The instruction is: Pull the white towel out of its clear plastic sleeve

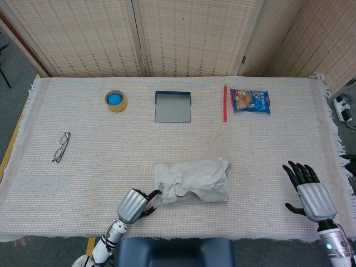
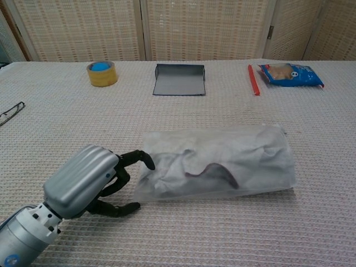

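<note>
**Left robot hand at the open end of the towel sleeve**

On the far left of the desk [image 1: 267, 144] lie a pair of glasses [image 1: 61, 146], well apart from everything else. Further right and farther back sits a roll of tape [image 1: 115, 100] with a blue centre.

At the near edge, the left robot hand [image 2: 92, 183] reaches toward the left end of the clear plastic sleeve [image 2: 278, 167]. Its fingers [image 2: 139, 158] are spread apart: one upper fingertip touches the sleeve's left edge, while a lower finger lies on the desk just below that edge. It holds nothing that can be made out; whether a fingertip has slipped inside the sleeve mouth cannot be told.

The sleeve lies lengthwise, left to right, near the middle of the desk toward the near side. The white towel [image 2: 172, 167] is crumpled inside it, filling nearly its whole length.

Behind the sleeve, at the far side, a small grey tray [image 1: 172, 107] stands; right of it lie a red stick [image 1: 225, 103] and a blue snack packet [image 1: 251, 101]. Nothing lies between these and the sleeve.

At the near right, well apart from the sleeve, the right robot hand [image 1: 307, 186] hovers above the desk with fingers wide and empty.
</note>
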Tool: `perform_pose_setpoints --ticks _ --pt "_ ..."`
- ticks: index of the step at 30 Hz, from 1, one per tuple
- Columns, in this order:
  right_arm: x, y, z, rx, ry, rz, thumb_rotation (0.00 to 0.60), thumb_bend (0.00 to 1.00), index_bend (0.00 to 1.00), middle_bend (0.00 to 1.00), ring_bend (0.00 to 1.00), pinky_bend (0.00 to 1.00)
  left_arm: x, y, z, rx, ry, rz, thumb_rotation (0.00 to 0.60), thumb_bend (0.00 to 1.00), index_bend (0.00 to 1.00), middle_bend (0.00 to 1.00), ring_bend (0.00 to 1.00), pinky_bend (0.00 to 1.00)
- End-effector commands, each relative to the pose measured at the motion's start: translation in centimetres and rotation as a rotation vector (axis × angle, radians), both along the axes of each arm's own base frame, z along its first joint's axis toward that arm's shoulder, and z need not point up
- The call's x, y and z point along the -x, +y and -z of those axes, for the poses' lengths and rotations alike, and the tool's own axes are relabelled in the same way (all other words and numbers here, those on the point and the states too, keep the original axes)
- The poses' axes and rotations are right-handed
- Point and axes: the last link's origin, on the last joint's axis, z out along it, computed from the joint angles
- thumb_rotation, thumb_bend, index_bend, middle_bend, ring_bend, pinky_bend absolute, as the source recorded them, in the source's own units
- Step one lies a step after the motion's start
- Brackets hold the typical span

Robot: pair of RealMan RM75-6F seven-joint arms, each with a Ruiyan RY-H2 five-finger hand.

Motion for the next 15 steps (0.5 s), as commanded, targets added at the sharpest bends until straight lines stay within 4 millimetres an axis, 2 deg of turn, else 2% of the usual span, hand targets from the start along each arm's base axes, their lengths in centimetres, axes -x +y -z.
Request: perform_pose_setpoints --ticks 1,7,15 --pt "0.0 0.0 0.0 0.0 -0.001 0.0 0.6 0.09 0.0 0.0 0.0 0.0 -0.1 0.0 0.1 0.0 0.009 -0.001 0.6 0.2 0.36 1.0 1.0 1.0" --pt "0.0 -0.1 -0.1 -0.002 -0.004 0.0 0.6 0.09 0.0 0.0 0.0 0.0 -0.8 -0.3 0.0 0.001 -0.028 0.012 0.6 0.19 0.36 1.0 1.0 1.0" --pt "-0.1 0.1 -0.3 -0.002 -0.01 -0.004 0.6 0.09 0.0 0.0 0.0 0.0 -1.8 -0.5 0.3 0.001 -0.051 0.024 0.6 0.24 0.46 1.0 1.0 1.0"
